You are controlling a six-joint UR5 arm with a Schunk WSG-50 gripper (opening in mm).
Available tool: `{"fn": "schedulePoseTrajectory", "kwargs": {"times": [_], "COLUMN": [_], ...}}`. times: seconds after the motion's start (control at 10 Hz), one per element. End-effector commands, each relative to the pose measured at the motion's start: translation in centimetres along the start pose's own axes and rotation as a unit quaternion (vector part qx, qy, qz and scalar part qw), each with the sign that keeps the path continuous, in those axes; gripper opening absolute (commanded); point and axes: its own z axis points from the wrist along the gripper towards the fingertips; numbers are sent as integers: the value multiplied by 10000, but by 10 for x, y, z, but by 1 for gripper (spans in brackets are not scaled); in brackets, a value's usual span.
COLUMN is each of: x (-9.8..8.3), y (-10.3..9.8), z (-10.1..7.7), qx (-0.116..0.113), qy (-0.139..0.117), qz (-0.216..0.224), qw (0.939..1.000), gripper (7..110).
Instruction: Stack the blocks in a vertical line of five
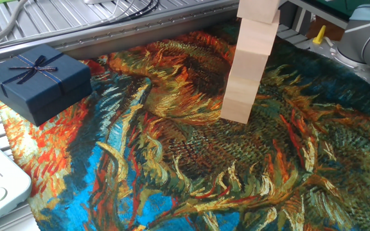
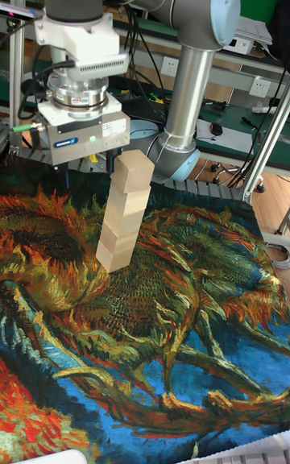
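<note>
The gripper [image 2: 109, 159] hangs behind and to the left of the top of the stack, its body just higher than the uppermost cube; its fingers are hidden there, so I cannot tell whether they are spread or closed. The blocks [image 2: 122, 213] stand as one leaning column of pale wooden cubes on the painted sunflower cloth [image 1: 191, 173] (the top of the column runs out of the fixed view, so the count is unclear there). The upper cube sits slightly offset from those below. A dark navy gift box [image 1: 36, 80] with a ribbon bow rests well apart, at the cloth's far left corner.
</note>
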Motion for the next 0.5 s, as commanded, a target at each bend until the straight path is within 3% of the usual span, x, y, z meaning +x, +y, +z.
{"fn": "schedulePoseTrajectory", "kwargs": {"times": [0.0,0.3,0.4], "x": [-4,-16,-19], "y": [9,8,4], "z": [-2,-4,-7], "qx": [-103,-52,86], "qy": [-64,-224,-196], "qz": [-126,-106,-133], "qw": [9998,9997,9997], "gripper": [7,7,7]}}
